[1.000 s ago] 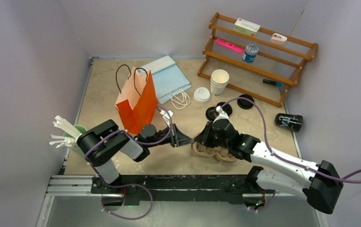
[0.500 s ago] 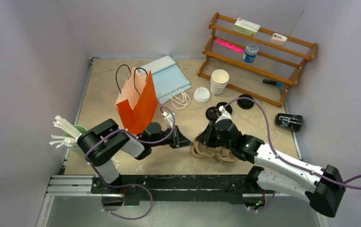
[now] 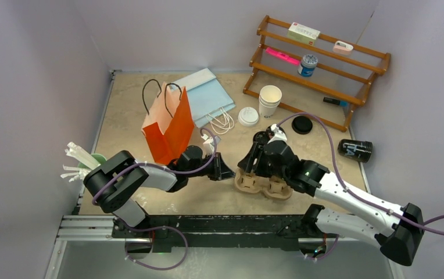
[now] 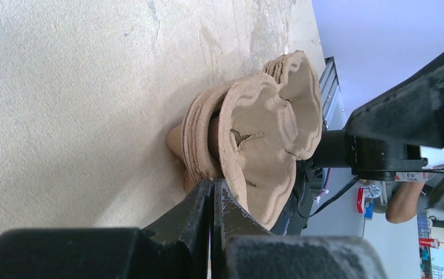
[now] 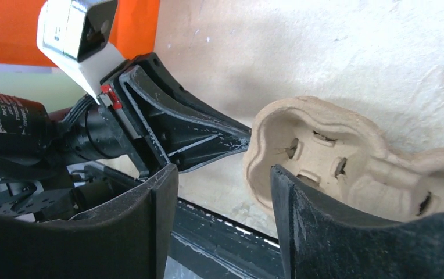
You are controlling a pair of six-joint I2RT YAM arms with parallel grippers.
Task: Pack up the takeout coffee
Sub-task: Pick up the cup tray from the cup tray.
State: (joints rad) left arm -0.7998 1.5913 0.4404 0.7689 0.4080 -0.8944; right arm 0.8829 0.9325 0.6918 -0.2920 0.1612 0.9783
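Note:
A small black paper cup (image 3: 355, 150) with white print lies on its side at the right. One round black lid (image 3: 302, 124) lies near the rack. Another black lid (image 3: 260, 138) is partly hidden behind my right arm. My left gripper (image 3: 230, 172) is shut, its tips against the left rim of the brown pulp carrier (image 3: 263, 185). In the left wrist view the shut gripper (image 4: 212, 185) touches the rim of the carrier (image 4: 260, 128), which looks like a stack. My right gripper (image 3: 246, 164) is open and empty above the carrier's left end, as the right wrist view (image 5: 222, 215) shows.
An upright orange paper bag (image 3: 167, 125) stands left of the grippers, with a flat blue bag (image 3: 208, 96) behind it. Stacked white cups (image 3: 269, 100) and a white lid (image 3: 247, 116) are at mid back. A wooden rack (image 3: 318, 70) stands back right. A green cup with sticks (image 3: 86, 164) is at the left edge.
My right gripper has lifted and drawn back from the carrier, uncovering more of it. My left gripper has stayed shut at the carrier's left rim, shifting slightly.

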